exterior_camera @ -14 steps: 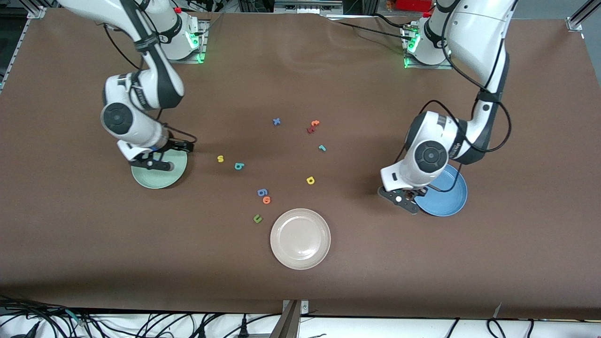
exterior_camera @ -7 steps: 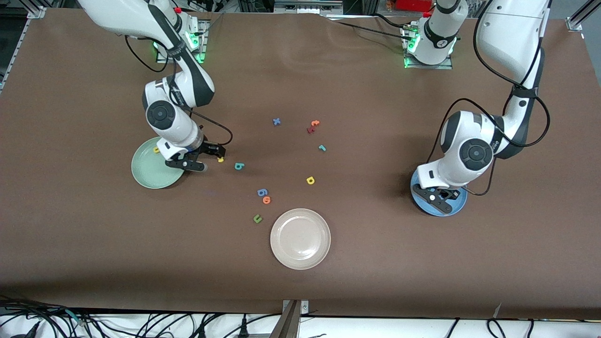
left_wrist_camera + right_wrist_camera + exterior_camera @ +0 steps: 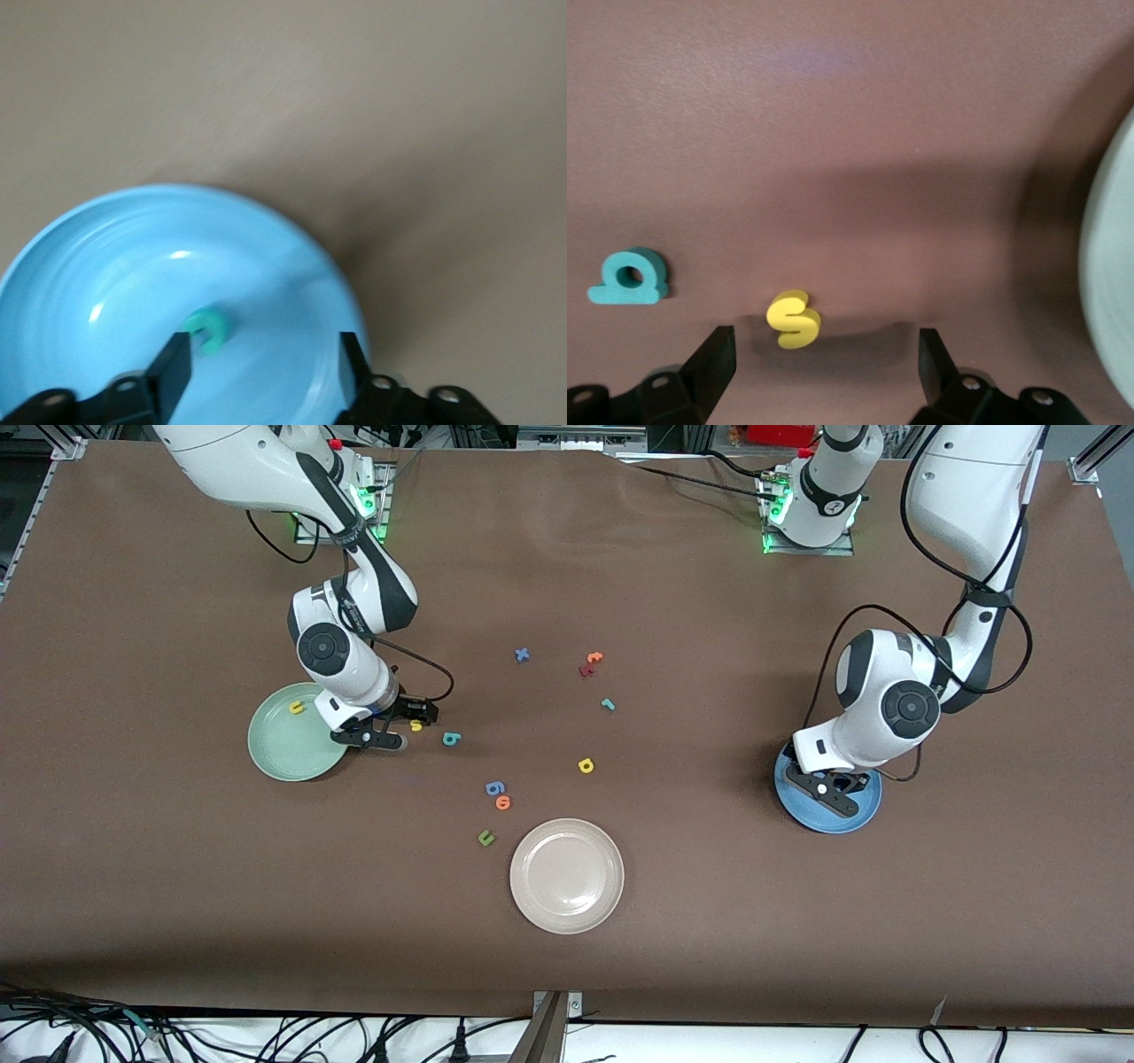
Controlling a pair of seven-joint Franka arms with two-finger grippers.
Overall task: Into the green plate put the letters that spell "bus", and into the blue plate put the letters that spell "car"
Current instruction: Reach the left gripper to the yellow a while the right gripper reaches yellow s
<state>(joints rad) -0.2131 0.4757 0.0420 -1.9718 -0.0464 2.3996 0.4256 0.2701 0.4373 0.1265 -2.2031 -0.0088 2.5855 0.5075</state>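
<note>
the yellow "s" (image 3: 794, 319) is lying on the table just beside the green plate (image 3: 275, 753), the right gripper (image 3: 824, 363) hovering spread-fingered over it for pickup, while the left gripper (image 3: 261, 367) is standing apart over the teal "c" (image 3: 209, 328) in the blue plate (image 3: 80, 266).

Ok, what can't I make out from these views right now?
- Front view: the left gripper covers the middle of the blue plate, hiding the teal "c".
- Right wrist view: the green plate is a blurred sliver cut by the edge.
- Front view: the right gripper partly hides the yellow "s".
</note>
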